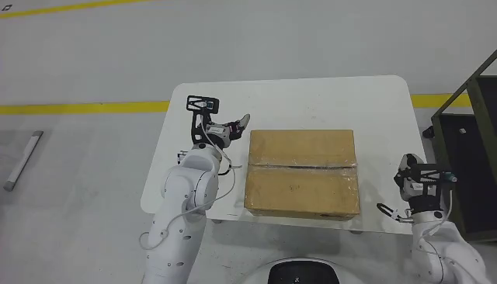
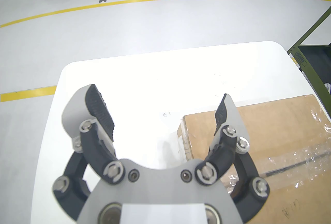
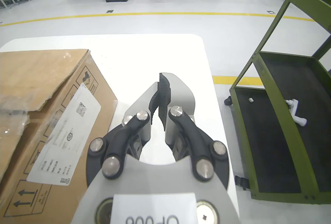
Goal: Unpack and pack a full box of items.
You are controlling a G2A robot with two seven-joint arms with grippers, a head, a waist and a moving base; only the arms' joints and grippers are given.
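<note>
A closed brown cardboard box [image 1: 301, 172] lies on the white table [image 1: 311, 102], its two top flaps meeting at a taped seam. The box [image 2: 274, 142] shows clear tape along its top, and the box [image 3: 38, 111] has a white label on its end wall. My left gripper [image 1: 225, 121] hovers just off the box's left end near the far corner; this gripper [image 2: 159, 103] is open with nothing between its fingers. My right gripper [image 1: 411, 177] hangs beside the box's right end at the table edge; this gripper [image 3: 161, 94] is shut on nothing.
A green cart [image 1: 466, 152] stands right of the table; on its lower shelf [image 3: 271, 116] lies a small white part [image 3: 296, 112]. Bare tabletop stretches behind the box. Yellow floor lines [image 1: 85, 107] run past the table.
</note>
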